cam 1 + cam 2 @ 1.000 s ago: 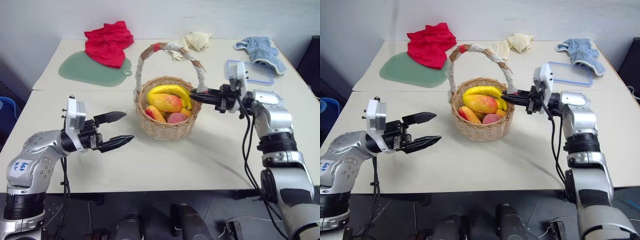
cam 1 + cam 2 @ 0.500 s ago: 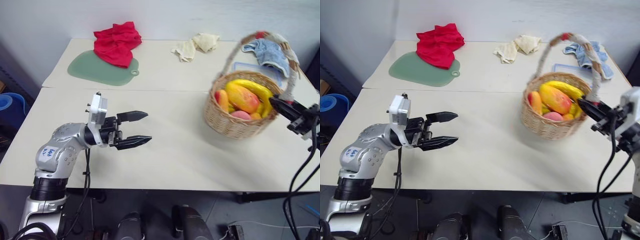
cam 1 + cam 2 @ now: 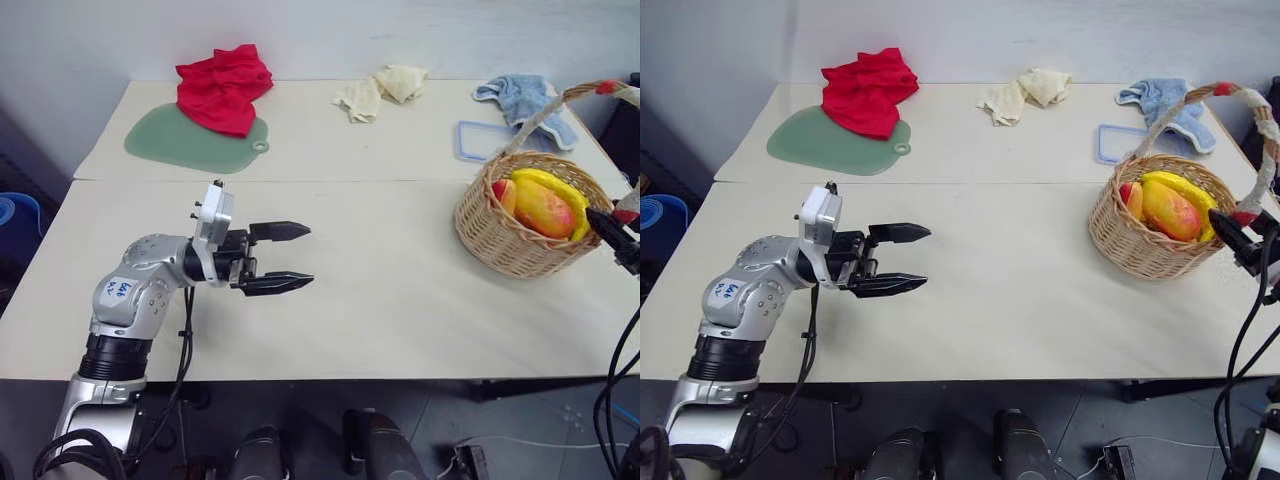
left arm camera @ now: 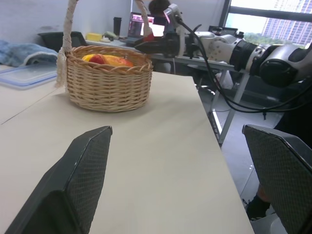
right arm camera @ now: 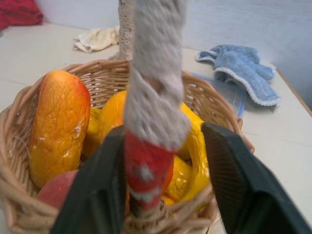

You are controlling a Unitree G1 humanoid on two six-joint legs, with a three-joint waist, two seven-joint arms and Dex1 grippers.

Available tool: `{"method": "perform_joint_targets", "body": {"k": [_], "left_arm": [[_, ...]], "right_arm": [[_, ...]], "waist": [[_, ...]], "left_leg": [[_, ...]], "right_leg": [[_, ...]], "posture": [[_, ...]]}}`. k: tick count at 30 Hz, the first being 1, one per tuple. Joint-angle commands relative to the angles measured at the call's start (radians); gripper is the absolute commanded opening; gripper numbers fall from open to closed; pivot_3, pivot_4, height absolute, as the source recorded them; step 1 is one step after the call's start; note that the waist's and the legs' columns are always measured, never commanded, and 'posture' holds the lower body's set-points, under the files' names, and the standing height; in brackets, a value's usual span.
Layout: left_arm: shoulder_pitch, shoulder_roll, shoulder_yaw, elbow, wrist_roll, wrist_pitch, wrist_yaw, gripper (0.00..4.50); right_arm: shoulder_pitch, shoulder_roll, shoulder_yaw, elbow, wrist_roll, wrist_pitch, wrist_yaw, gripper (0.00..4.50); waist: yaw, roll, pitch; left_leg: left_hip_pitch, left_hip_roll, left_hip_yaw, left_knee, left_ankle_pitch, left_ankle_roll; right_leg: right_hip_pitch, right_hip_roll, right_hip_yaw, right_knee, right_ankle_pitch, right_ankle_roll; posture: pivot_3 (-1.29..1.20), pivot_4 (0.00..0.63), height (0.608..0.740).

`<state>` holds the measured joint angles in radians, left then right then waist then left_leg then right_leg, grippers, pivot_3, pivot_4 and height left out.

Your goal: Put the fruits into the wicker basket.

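While the round tan wicker basket (image 3: 1152, 225) at right of the frame holds yellow-red fruits (image 3: 1167, 205), right gripper (image 5: 168, 195) straddles its handle with parted fingers, left gripper (image 3: 898, 259) open, so next comes withdrawing.

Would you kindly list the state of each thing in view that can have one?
wicker basket: upright on the table, full of fruit.
fruits: inside the basket.
left end effector: open, empty.
right end effector: fingers astride the basket handle's base.
clear tray: flat, empty.
red cloth: crumpled on the green mat.
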<state>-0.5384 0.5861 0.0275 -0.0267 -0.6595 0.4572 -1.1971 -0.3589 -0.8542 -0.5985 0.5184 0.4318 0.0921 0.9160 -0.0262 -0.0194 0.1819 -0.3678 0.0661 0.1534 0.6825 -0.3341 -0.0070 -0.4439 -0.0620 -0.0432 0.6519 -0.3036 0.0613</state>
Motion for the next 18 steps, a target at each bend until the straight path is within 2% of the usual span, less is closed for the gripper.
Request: {"method": "perform_joint_targets", "body": {"k": [1,3,8,10,13,16,18], "left_arm": [[0.032,0.03,0.039,-0.018,0.01,-0.021,-0.004,4.5],[0.048,0.046,0.046,-0.008,0.019,-0.032,-0.008,4.5],[0.168,0.106,0.116,-0.015,0.052,-0.063,0.025,4.5],[0.24,0.141,0.143,-0.021,0.083,-0.093,0.033,4.5],[0.339,0.176,0.173,-0.019,0.132,-0.149,0.042,4.5],[0.425,0.198,0.17,-0.005,0.217,-0.273,0.036,4.5],[0.467,0.193,0.17,-0.024,0.251,-0.328,0.054,4.5]], "right_arm": [[0.131,-0.046,-0.095,-0.177,0.037,0.013,0.009,3.84],[0.205,-0.048,-0.13,-0.254,0.043,0.027,-0.007,4.47],[0.452,0.009,-0.281,-0.458,0.128,0.065,0.053,4.47],[0.525,0.056,-0.283,-0.518,0.154,0.051,0.075,4.47],[0.588,0.117,-0.202,-0.569,0.114,-0.025,0.105,4.47],[0.658,0.141,0.011,-0.606,0.035,-0.161,0.273,4.47],[0.599,0.177,0.121,-0.586,0.008,-0.243,0.296,4.47]], "waist": [[0.005,0.0,0.0],[0.007,0.0,0.0],[0.004,0.001,0.0],[-0.001,0.0,-0.001],[-0.008,-0.001,-0.001],[-0.007,0.0,-0.001],[-0.005,-0.001,-0.001]], "left_leg": [[0.0,0.0,0.0,0.0,0.0,0.0],[0.0,0.0,-0.001,0.0,0.0,0.0],[0.0,-0.001,-0.001,0.0,0.0,0.0],[0.001,0.001,-0.002,-0.002,-0.001,-0.002],[0.002,0.003,-0.001,-0.002,-0.001,-0.003],[0.005,0.002,0.001,-0.003,-0.002,-0.003],[0.011,0.002,0.001,-0.005,-0.003,-0.003]], "right_leg": [[0.0,0.0,0.0,0.0,0.0,0.0],[0.0,-0.001,0.0,0.0,0.0,0.0],[0.0,0.0,0.001,0.0,0.0,0.0],[0.001,-0.001,0.001,-0.001,0.0,0.0],[0.001,0.0,0.003,-0.001,-0.001,-0.001],[0.001,-0.001,0.005,0.0,-0.001,-0.001],[0.007,-0.001,0.005,-0.002,-0.001,-0.002]], "posture": [[0.0,0.15,0.74],[0.0,0.15,0.74],[0.0,0.15,0.74],[0.0,0.15,0.74],[0.0,0.15,0.74],[0.0,0.15,0.74],[0.0,0.15,0.74]]}}
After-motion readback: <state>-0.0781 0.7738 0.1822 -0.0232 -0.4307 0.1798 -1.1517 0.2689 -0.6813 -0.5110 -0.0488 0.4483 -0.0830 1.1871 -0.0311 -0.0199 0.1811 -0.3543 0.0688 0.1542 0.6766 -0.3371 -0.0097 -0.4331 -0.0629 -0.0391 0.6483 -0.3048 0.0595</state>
